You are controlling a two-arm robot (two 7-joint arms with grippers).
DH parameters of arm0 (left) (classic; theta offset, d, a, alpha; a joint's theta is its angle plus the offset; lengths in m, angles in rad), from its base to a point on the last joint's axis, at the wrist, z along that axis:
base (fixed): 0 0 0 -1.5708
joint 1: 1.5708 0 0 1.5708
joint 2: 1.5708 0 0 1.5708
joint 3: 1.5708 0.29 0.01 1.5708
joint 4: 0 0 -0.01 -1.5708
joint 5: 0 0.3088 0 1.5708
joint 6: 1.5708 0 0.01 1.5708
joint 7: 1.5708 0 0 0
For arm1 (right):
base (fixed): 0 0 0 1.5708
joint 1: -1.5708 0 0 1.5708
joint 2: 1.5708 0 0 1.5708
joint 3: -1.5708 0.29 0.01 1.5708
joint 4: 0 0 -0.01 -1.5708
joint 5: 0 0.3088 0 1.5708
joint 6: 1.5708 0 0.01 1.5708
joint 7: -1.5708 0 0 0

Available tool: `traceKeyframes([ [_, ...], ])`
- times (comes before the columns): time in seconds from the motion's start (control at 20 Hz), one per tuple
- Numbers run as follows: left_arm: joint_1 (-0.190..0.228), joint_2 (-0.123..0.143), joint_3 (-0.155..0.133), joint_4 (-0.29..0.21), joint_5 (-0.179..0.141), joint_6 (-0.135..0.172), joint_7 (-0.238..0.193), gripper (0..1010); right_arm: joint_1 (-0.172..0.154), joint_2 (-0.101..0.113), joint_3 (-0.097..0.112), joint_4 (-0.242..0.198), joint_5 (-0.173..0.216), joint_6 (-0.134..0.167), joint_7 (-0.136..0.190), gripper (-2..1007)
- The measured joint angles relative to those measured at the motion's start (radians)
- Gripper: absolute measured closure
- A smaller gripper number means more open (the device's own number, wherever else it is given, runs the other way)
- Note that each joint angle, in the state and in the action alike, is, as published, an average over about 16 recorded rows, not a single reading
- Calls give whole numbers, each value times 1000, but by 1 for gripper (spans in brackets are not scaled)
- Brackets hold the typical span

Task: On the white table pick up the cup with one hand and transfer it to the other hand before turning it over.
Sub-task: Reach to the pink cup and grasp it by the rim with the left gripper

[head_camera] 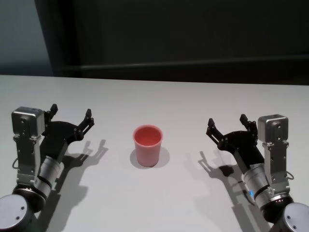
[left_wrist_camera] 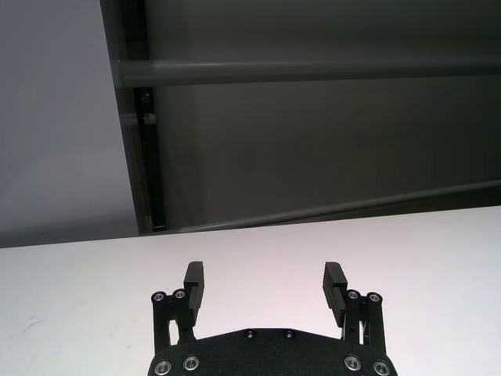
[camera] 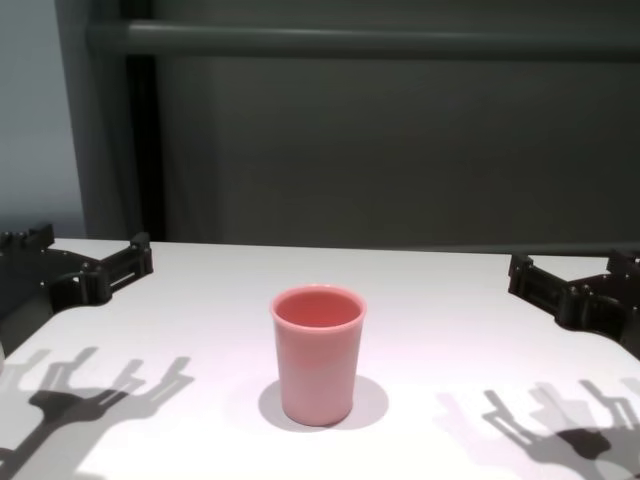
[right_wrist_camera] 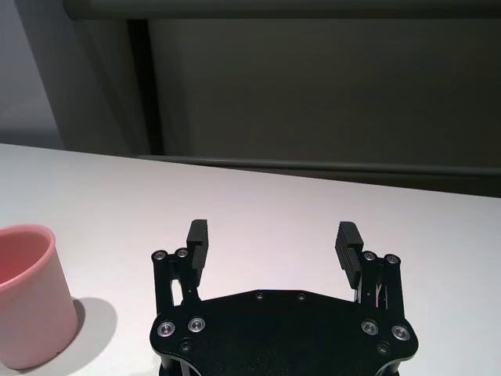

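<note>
The salmon-pink cup [head_camera: 147,145] stands upright, mouth up, in the middle of the white table [head_camera: 154,99]; the chest view shows the cup [camera: 317,355] centred, and the right wrist view catches the cup [right_wrist_camera: 27,294] at its edge. My left gripper [head_camera: 71,114] hovers open to the cup's left, well apart from it, fingers empty. My right gripper [head_camera: 227,124] hovers open at a similar distance on the cup's right, also empty. The left wrist view shows only my left gripper [left_wrist_camera: 264,286] over bare table.
A dark wall panel with a horizontal rail [camera: 360,40] runs behind the table's far edge [head_camera: 154,78]. Both grippers cast shadows on the tabletop near the front.
</note>
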Motion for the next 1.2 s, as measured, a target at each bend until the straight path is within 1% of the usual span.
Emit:
traceKeyframes([
  [1.2, 0, 0, 0, 0, 0, 0, 0, 7, 0, 0, 0, 0, 0, 0, 0, 5],
])
